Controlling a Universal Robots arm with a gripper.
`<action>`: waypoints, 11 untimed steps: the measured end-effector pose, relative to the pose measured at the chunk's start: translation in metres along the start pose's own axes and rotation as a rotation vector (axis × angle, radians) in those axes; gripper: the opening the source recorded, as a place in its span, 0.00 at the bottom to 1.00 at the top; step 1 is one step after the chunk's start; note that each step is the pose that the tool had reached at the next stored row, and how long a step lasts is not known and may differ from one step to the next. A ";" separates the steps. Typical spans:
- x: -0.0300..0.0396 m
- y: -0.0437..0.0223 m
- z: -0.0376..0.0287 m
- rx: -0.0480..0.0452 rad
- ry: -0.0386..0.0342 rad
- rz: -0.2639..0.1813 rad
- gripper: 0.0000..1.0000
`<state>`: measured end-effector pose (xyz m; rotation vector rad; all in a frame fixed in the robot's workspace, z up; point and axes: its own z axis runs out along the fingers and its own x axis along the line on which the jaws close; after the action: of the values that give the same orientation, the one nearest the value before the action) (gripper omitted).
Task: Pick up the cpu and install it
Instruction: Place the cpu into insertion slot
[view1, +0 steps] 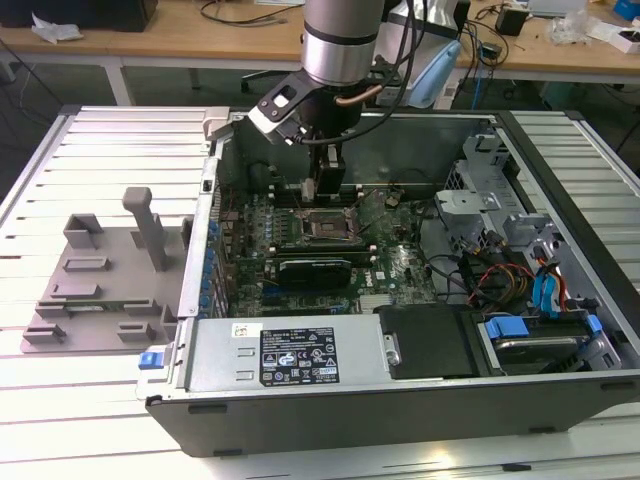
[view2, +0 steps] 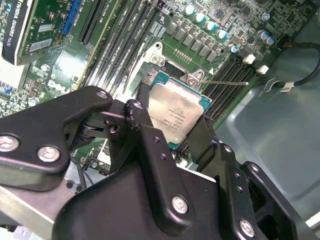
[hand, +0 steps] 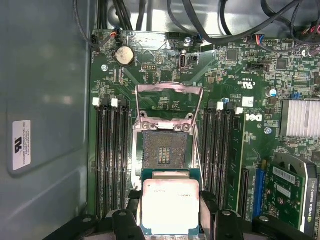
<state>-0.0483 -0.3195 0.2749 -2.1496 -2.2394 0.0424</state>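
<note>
White slatted counter, with wooden desks behind it. An open computer case lies on its side on the slats; a grey plastic tray sits beside it, on the exterior view's left, just off the case wall.

- Arm reaches down into the case from above. Claw hangs low over the green motherboard, right by the socket.
- Claw clamped on the cpu: both wrist views show the black fingers pressed against two opposite edges of the chip, silvery top facing up.
- In the first wrist view the cpu sits between the fingertips of the claw, its far edge overlapping the near edge of the socket.
- Socket is open: the hinged metal frame is swung up and back, and the dark contact field is bare (chip not seated).
- How high the chip hangs above the board, I cannot tell.
- Rows of memory slots flank the socket on both sides.
- A thin metal lever juts out sideways just past the chip in the second wrist view.
</note>
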 end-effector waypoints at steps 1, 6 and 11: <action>0.0000 0.0000 0.0001 0.0000 0.0000 0.000 0.55; 0.0000 0.0001 0.0023 -0.0001 0.0000 0.000 0.55; -0.0001 0.0005 0.0059 0.0000 0.0000 0.000 0.55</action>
<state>-0.0481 -0.3195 0.2690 -2.1496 -2.2395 0.0424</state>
